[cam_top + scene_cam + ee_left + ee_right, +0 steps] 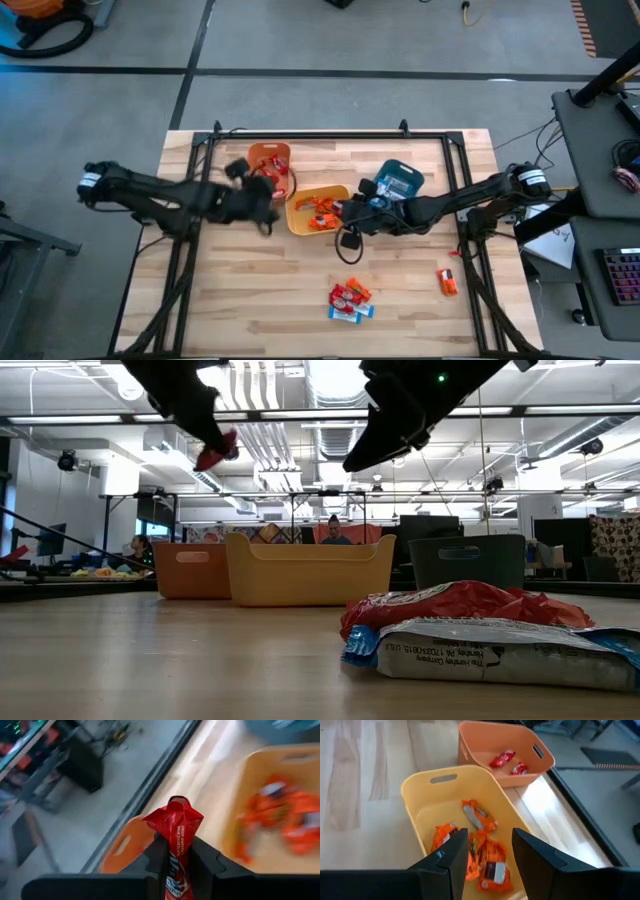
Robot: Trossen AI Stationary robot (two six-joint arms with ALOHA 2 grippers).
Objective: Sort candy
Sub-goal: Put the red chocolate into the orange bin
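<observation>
My left gripper point(265, 205) hangs above the table beside the orange bin point(270, 165), shut on a red-wrapped candy point(175, 827); the low view shows that candy point(215, 452) high in the air. Over the yellow bin point(300, 222), my right gripper point(487, 855) stands open with nothing between its fingers. Below it, orange packets point(487, 865) lie in the yellow bin. Two red candies point(510, 762) lie in the orange bin point(520, 740). A small pile of red and blue-and-white candy point(350, 300) rests on the table near its front edge, and one orange packet point(446, 282) lies to its right. My left gripper pinches the red candy between its two fingers point(157, 855), on the wrapper's flat sides. The wrapper's crimped end point(176, 815) sticks out beyond the fingertips. The candy is lifted clear of the table and the bins.
A teal bin point(398, 180) stands to the right of the yellow one, partly under my right arm. The three bins sit in a row at the far middle of the wooden table point(250, 300). A black frame runs along the table's far and side edges.
</observation>
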